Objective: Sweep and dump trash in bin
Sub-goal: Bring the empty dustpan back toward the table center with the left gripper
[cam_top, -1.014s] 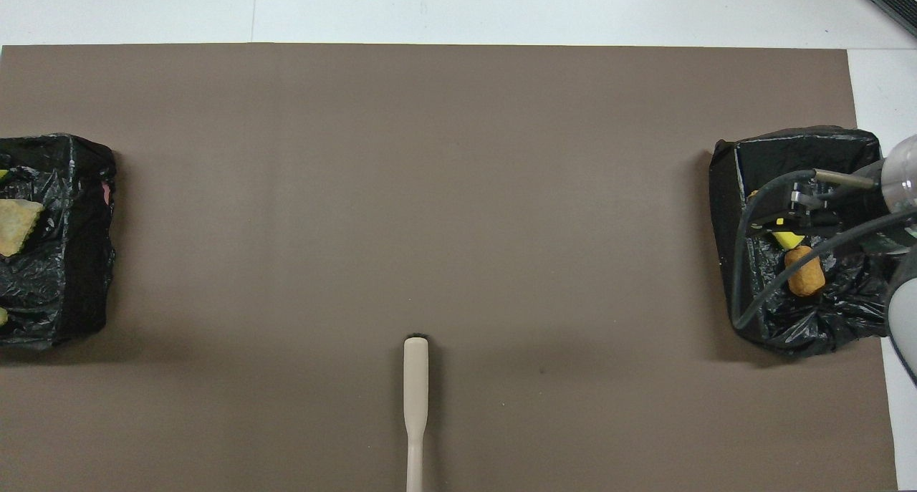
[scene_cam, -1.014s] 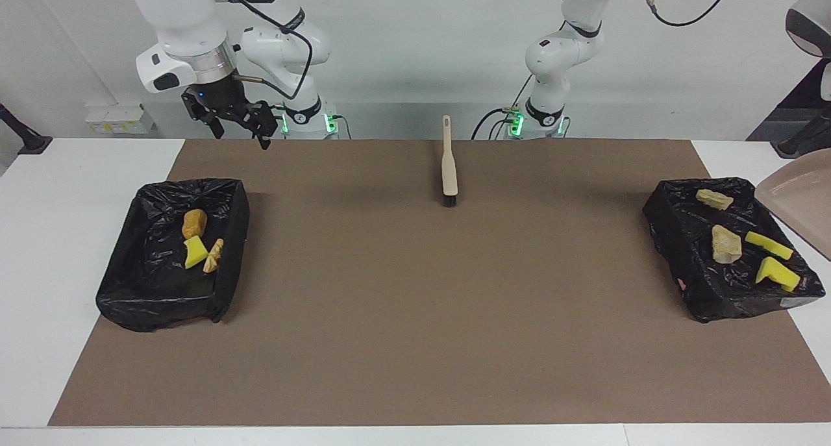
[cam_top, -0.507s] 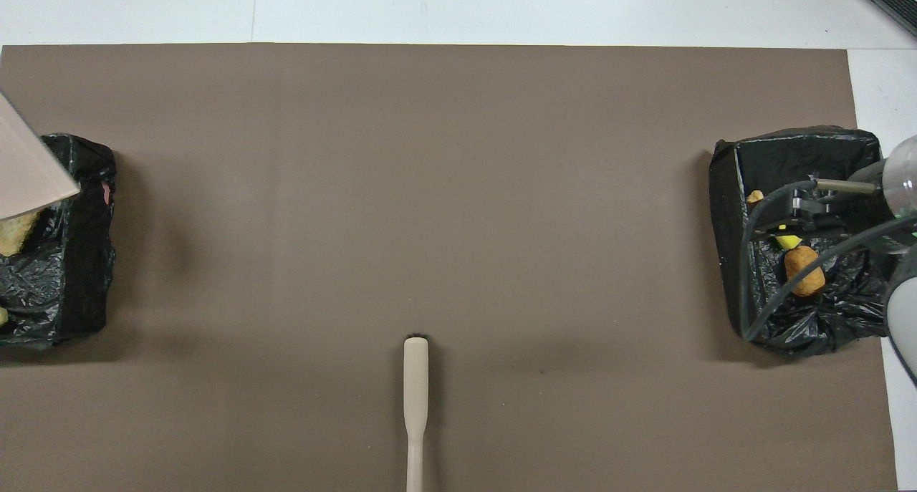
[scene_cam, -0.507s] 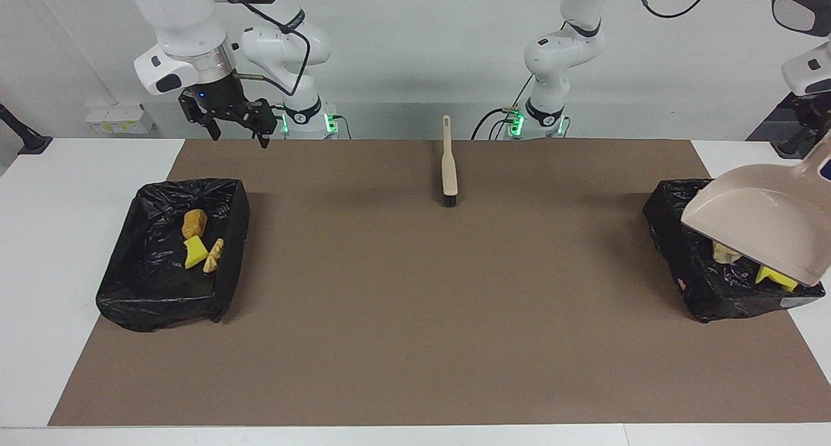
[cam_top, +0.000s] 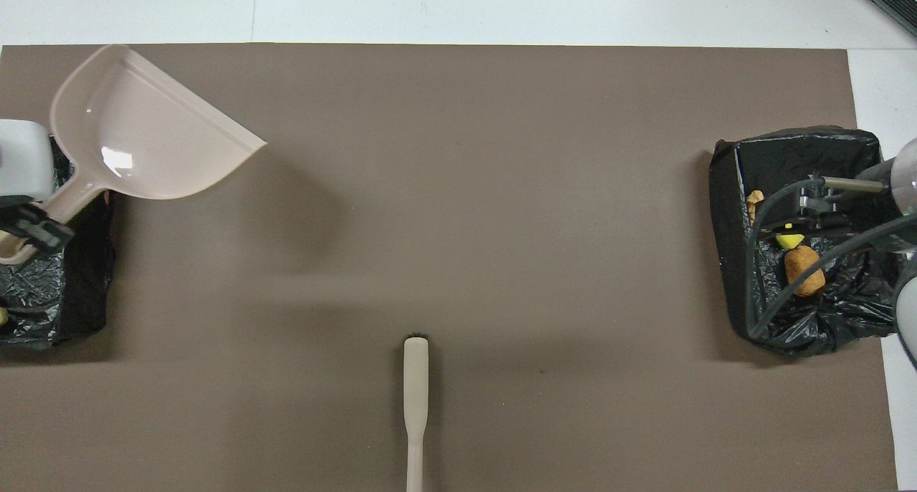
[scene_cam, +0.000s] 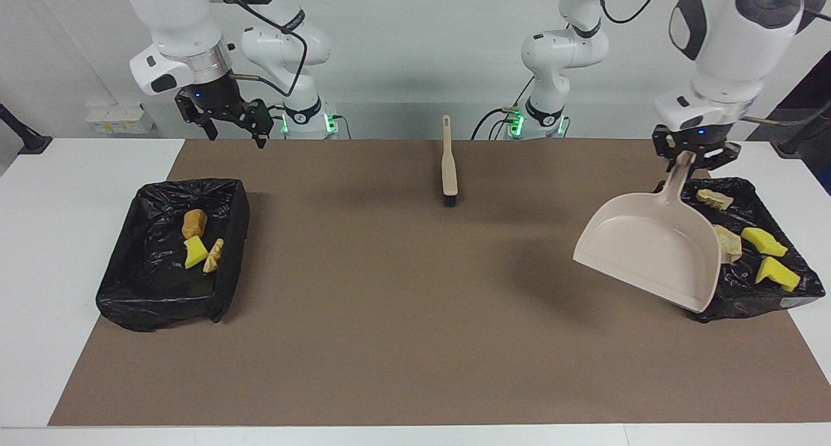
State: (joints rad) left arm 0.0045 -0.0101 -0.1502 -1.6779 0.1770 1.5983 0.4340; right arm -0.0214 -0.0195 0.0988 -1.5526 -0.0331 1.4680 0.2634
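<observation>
The left claw (scene_cam: 692, 155), clamped on the handle of an empty beige dustpan (scene_cam: 649, 251), holds it tilted in the air beside the bin (scene_cam: 746, 297) at the left arm's end of the surface. All the trash lies in two bins: four pieces (scene_cam: 759, 241) there, three (scene_cam: 198, 238) in the other (scene_cam: 130, 297). The right claw (scene_cam: 224, 118) waits open above the brown mat (scene_cam: 415, 335). Setting the pan down flat, clear of the brush (scene_cam: 448, 167), would finish cleanly.

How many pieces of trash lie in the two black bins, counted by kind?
Yellow sponge chunks: 3
Pale stone-like lumps: 2
Golden-brown bread rolls: 1
Knobbly tan pieces: 1
Total: 7
</observation>
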